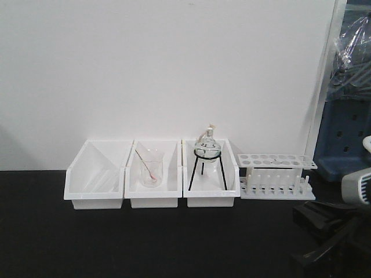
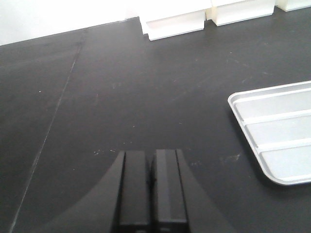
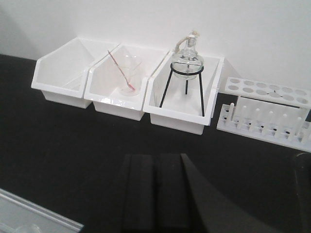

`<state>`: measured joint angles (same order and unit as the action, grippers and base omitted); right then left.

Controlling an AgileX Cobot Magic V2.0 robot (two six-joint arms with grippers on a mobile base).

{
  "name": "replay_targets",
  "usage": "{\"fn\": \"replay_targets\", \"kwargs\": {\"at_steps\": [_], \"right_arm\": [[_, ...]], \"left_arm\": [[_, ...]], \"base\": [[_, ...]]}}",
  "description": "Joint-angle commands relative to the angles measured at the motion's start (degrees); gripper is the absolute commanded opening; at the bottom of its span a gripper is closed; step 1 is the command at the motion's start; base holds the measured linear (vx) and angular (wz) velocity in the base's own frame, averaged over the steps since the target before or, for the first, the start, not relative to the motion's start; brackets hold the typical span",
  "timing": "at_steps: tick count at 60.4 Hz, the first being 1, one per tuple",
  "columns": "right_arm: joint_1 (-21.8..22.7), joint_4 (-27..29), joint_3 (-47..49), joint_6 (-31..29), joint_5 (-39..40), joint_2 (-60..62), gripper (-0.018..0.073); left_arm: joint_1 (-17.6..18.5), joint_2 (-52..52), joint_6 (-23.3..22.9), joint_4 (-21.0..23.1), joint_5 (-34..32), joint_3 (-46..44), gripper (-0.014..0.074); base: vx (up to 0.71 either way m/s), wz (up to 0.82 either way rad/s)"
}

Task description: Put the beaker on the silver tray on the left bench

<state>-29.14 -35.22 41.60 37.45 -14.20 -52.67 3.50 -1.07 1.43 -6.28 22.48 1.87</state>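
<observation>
The beaker of the task stands in the middle white bin. The silver tray (image 2: 272,136) lies flat on the black bench, to the right of my left gripper (image 2: 150,155) and apart from it. A corner of the silver tray (image 3: 34,213) also shows low left in the right wrist view. My left gripper hovers over bare bench, its jaws shut with nothing between them. My right gripper (image 3: 156,158) is shut too, empty, some way in front of the white bins. Dark parts of the right arm (image 1: 330,231) fill the lower right of the front view.
Three white bins (image 1: 153,200) stand in a row by the wall. The middle one holds a clear beaker with a pink rod (image 3: 129,75); the right one holds a flask on a black tripod (image 3: 185,60). A white test-tube rack (image 1: 277,176) stands to their right.
</observation>
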Motion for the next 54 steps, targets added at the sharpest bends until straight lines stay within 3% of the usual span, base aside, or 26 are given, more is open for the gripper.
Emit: {"fn": "replay_targets", "kwargs": {"at_steps": [1, 9, 15, 24, 38, 54], "right_arm": [[0.17, 9.79, 1.61, -16.77, 3.00, 1.72, -0.0011], [2.98, 30.75, 1.18, -39.68, 4.20, 4.54, -0.0011], [7.25, 41.55, -3.19, -47.47, 9.40, 8.51, -0.0011], [12.96, 42.95, -14.82, -44.59, 15.20, 19.68, -0.0011], [22.56, 42.64, -33.85, -38.64, 14.93, 41.64, -0.0011], [24.63, 39.84, -43.72, -35.72, 15.15, 53.85, -0.0011]], "left_arm": [[0.20, -0.39, -0.11, 0.15, -4.74, 1.14, 0.0001], [0.20, -0.39, -0.11, 0.15, -4.74, 1.14, 0.0001], [0.20, -0.39, -0.11, 0.15, -4.74, 1.14, 0.0001], [0.20, -0.39, -0.11, 0.15, -4.74, 1.14, 0.0001], [0.20, -0.39, -0.11, 0.15, -4.74, 1.14, 0.0001], [0.20, -0.45, -0.11, 0.15, -4.74, 1.14, 0.0001]], "base": [[0.00, 0.00], [0.00, 0.00], [0.00, 0.00], [0.00, 0.00], [0.00, 0.00], [0.00, 0.00]]}}
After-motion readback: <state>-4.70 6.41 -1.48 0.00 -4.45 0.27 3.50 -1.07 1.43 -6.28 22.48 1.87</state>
